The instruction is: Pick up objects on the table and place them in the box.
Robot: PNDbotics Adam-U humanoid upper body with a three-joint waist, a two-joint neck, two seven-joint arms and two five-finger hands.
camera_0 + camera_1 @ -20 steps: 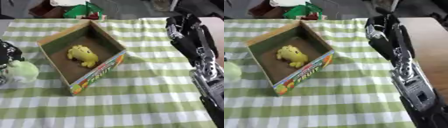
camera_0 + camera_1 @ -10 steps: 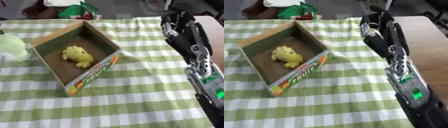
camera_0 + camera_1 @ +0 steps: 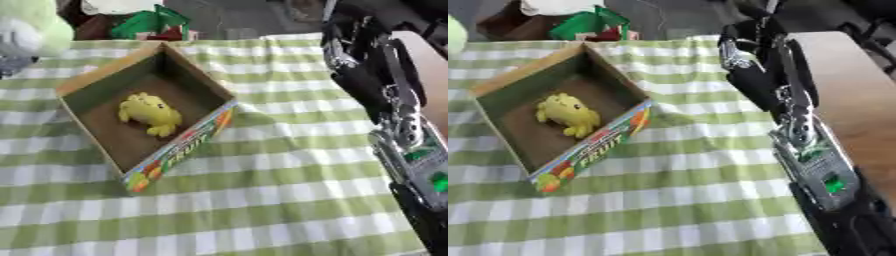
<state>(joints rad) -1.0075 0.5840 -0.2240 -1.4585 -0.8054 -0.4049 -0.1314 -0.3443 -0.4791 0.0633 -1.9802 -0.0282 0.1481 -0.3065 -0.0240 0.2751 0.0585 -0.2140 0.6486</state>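
Cardboard box (image 3: 188, 150) sits askew on the green-and-white checked cloth (image 3: 280, 200), open top, printed fruit label on its near wall. A yellow plush toy (image 3: 150, 113) already lies on the box floor, roughly centre.

Pale green plush (image 3: 33, 26) shows at the upper left corner of the left eye view, off the cloth and above the box's far-left corner; only a sliver of it reaches the right eye view. A dark shape just under it at the frame edge may be the left hand, but too little shows to say; whether fingers are curled round the plush cannot be told.

Right hand (image 3: 750, 65) hangs at the table's far right side, well apart from the box, holding nothing. Its fingers merge into a dark mass, but they are spread open.

Handling judgement: the green plush looks soft, rounded and light. It likely gives under the fingers, so a wrap round the fullest part of the body should suit better than a fingertip pinch. Not fragile, not slippery; a short drop into the box would do no harm. Free floor lies beside the yellow toy, toward the near wall.
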